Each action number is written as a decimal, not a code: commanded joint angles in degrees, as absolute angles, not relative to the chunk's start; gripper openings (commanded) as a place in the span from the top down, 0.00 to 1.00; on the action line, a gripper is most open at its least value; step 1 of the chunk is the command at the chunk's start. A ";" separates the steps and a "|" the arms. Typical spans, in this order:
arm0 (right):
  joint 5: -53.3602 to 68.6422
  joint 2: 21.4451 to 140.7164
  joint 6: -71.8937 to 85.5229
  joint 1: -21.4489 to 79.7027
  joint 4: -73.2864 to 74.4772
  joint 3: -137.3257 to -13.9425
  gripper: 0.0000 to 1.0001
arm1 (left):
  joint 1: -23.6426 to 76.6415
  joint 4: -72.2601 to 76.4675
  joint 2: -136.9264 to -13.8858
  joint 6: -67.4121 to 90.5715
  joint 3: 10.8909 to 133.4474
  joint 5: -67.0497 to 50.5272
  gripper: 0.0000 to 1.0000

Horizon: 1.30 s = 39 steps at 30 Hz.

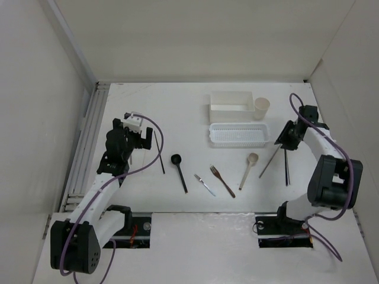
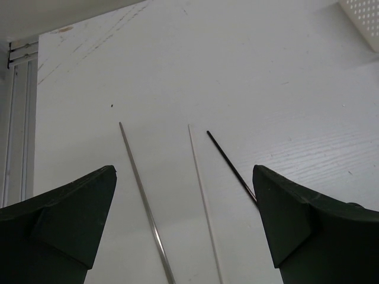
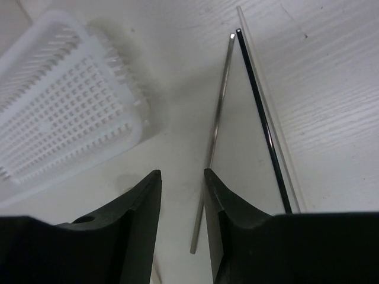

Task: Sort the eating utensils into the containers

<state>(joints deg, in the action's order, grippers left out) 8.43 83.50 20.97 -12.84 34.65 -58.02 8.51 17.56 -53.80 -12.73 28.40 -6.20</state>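
My left gripper (image 1: 134,141) is wide open and empty over the left of the table. In the left wrist view (image 2: 184,171) a silver chopstick (image 2: 144,204) and a thin pale stick (image 2: 203,198) lie between its fingers, with a dark chopstick (image 2: 230,164) by the right finger. My right gripper (image 1: 283,140) is narrowly open and empty in the right wrist view (image 3: 182,173), with a silver chopstick (image 3: 217,127) lying between its fingers and a dark chopstick (image 3: 260,118) just to the right. The black spoon (image 1: 177,170), silver fork (image 1: 205,184), brown fork (image 1: 222,181) and beige spoon (image 1: 249,169) lie mid-table.
The rectangular box (image 1: 232,107), cream cup (image 1: 261,108) and perforated basket (image 1: 238,135) stand at the back right; the basket's corner (image 3: 65,100) is close to my right gripper. A ribbed rail (image 1: 89,136) runs along the left edge.
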 commanded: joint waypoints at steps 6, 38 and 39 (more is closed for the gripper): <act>1.93 90.96 25.92 -8.27 30.94 -55.63 0.60 | 8.44 23.20 -52.38 -11.95 26.81 -5.71 0.00; -7.29 89.94 27.16 -9.23 35.15 -55.54 1.00 | 8.44 27.69 -51.86 -11.95 24.61 -2.55 0.00; -8.25 88.52 27.16 -9.23 35.85 -56.07 1.00 | 8.44 27.69 -51.86 -11.95 24.61 -2.55 0.00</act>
